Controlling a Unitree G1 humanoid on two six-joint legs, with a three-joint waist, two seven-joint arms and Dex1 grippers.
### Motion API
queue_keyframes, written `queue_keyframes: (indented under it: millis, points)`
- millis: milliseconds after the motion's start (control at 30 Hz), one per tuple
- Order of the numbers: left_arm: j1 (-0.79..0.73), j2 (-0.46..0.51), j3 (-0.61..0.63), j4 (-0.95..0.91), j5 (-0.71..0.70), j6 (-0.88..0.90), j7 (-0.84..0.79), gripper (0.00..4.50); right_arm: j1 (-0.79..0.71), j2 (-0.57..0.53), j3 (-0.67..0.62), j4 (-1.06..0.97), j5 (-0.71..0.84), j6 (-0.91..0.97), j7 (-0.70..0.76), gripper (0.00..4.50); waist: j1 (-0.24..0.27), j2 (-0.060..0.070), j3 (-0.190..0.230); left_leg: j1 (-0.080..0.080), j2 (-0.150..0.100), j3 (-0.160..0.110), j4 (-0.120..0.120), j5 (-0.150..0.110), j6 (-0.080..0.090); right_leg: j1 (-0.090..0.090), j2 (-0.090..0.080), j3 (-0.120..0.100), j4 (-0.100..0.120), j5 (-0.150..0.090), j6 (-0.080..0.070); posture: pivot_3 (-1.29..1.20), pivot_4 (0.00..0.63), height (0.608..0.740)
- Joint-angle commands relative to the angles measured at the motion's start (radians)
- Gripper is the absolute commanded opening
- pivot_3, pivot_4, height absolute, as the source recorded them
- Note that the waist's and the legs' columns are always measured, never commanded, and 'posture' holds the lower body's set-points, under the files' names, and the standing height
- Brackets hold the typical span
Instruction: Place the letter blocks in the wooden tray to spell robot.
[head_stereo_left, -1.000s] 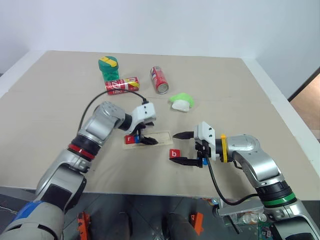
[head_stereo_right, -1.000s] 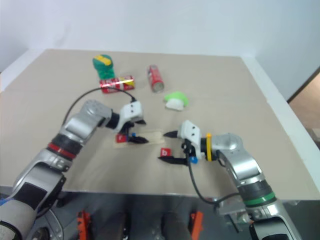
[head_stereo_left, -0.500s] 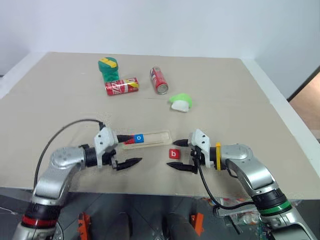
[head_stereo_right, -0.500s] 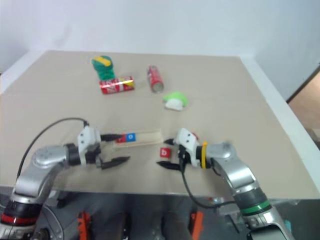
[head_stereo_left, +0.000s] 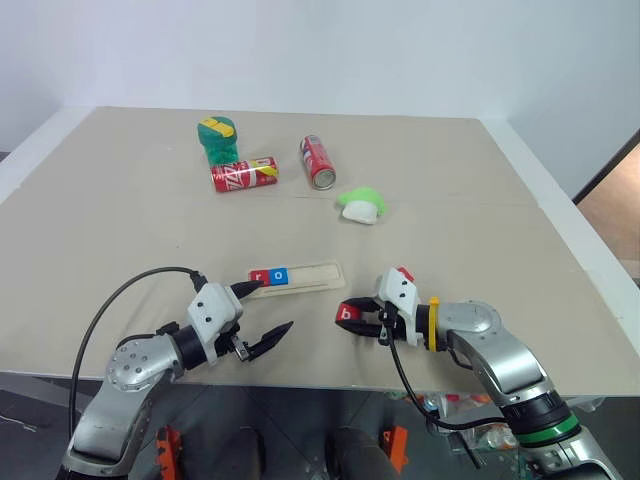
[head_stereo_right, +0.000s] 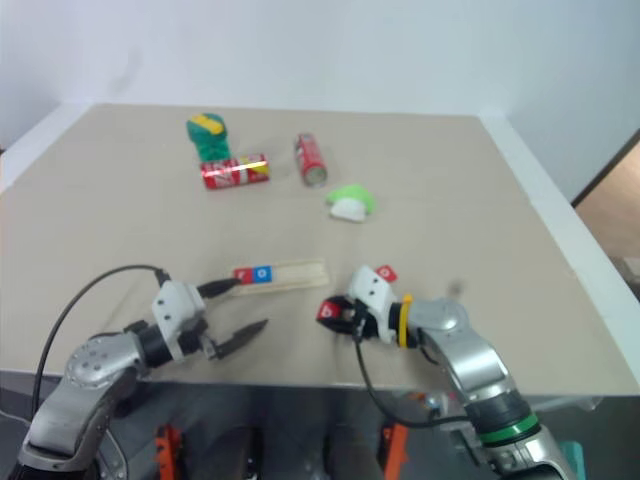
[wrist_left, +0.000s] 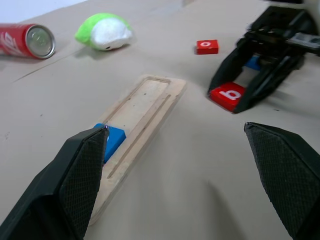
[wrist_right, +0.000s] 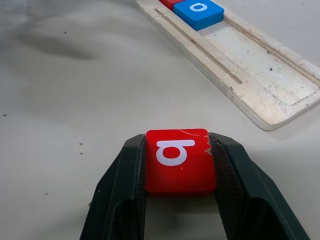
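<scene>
Right tool (wrist_right: 180, 200) – red "b" block (wrist_right: 180, 161)

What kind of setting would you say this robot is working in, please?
Probably a robot test bench in a lab: a plain beige table before a bare white wall, with practice props laid out: red letter blocks, a wooden tray, soda cans.

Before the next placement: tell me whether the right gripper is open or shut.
Shut on the b block: in the right wrist view both black fingers of the right gripper press against its sides on the table.
</scene>
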Motion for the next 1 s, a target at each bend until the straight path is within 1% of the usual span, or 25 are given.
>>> queue_keyframes:
  millis: [33, 167, 233, 300, 367, 433, 667, 700, 800, 1000]
  points:
    - [0.013, -0.008, 0.016, -0.03, 0.014, -0.021, 0.059, 4.5, 0.01, 0.004, -0.029, -0.074, 0.018, 0.039, -0.032, 1.24, 0.0, 0.0, 0.0, 0.0, 0.0, 0.0, -0.001, 0.0, 0.0, 0.0, 0.0, 0.0, 0.0, 0.0, 0.0, 0.0, 0.15, 0.74]
    - [0.05, -0.029, 0.039, -0.023, 0.017, -0.017, 0.134, 4.5, -0.075, 0.025, -0.046, -0.124, 0.068, 0.112, -0.047, 1.24, -0.003, 0.0, 0.0, 0.0, 0.0, 0.001, -0.003, 0.0, 0.0, -0.002, 0.0, 0.001, 0.0, 0.0, 0.0, 0.0, 0.15, 0.74]
    - [0.064, -0.064, 0.063, -0.037, 0.011, 0.018, 0.202, 4.5, -0.195, 0.055, -0.038, -0.086, 0.084, 0.125, -0.031, 1.24, -0.013, 0.0, 0.0, 0.0, 0.0, 0.002, -0.003, 0.0, 0.0, -0.003, 0.0, 0.003, 0.0, 0.0, 0.0, 0.0, 0.15, 0.74]
    - [0.065, -0.085, 0.072, -0.043, 0.011, 0.047, 0.249, 4.5, -0.27, 0.071, -0.025, -0.042, 0.085, 0.117, -0.008, 1.24, -0.017, 0.0, 0.001, 0.0, 0.001, 0.004, -0.003, 0.001, 0.001, -0.004, 0.001, 0.003, 0.0, 0.003, -0.001, 0.0, 0.15, 0.74]
    - [0.057, -0.102, 0.06, -0.051, 0.029, 0.068, 0.29, 4.5, -0.4, 0.104, 0.05, 0.132, 0.023, 0.002, 0.076, 1.24, -0.016, -0.001, 0.0, 0.0, 0.001, 0.003, -0.003, 0.002, 0.002, -0.003, 0.001, 0.002, -0.001, 0.003, -0.001, 0.0, 0.15, 0.74]
    - [0.051, -0.113, 0.049, -0.056, 0.035, 0.082, 0.314, 4.5, -0.483, 0.136, 0.098, 0.281, -0.026, -0.104, 0.131, 1.24, -0.016, -0.002, 0.0, 0.001, 0.001, 0.003, -0.003, 0.002, 0.003, -0.002, 0.002, 0.002, -0.001, 0.004, -0.001, 0.0, 0.15, 0.74]
    - [0.045, -0.124, 0.021, -0.064, 0.048, 0.092, 0.35, 4.5, -0.646, 0.245, 0.155, 0.732, -0.126, -0.395, 0.252, 1.24, -0.014, -0.002, 0.0, -0.001, 0.0, 0.005, -0.005, 0.002, 0.003, -0.004, 0.0, 0.004, -0.003, 0.005, -0.003, 0.0, 0.15, 0.74]
    - [0.046, -0.126, 0.019, -0.067, 0.048, 0.093, 0.355, 4.5, -0.663, 0.256, 0.154, 0.778, -0.136, -0.423, 0.261, 1.24, -0.014, -0.002, 0.0, -0.001, 0.0, 0.006, -0.005, 0.002, 0.003, -0.004, 0.0, 0.004, -0.004, 0.006, -0.005, 0.0, 0.15, 0.74]
    - [0.049, -0.131, 0.01, -0.077, 0.053, 0.096, 0.366, 4.5, -0.711, 0.292, 0.144, 0.9, -0.161, -0.495, 0.276, 1.24, -0.014, -0.002, 0.001, -0.001, 0.0, 0.006, -0.006, 0.002, 0.002, -0.004, 0.0, 0.004, -0.004, 0.006, -0.006, 0.0, 0.15, 0.74]
    - [0.055, -0.135, -0.005, -0.088, 0.061, 0.095, 0.379, 4.5, -0.753, 0.337, 0.141, 1.022, -0.191, -0.565, 0.306, 1.24, -0.015, -0.002, 0.001, -0.001, 0.001, 0.004, -0.007, 0.002, 0.002, -0.004, 0.001, 0.003, -0.004, 0.006, -0.007, 0.0, 0.15, 0.74]
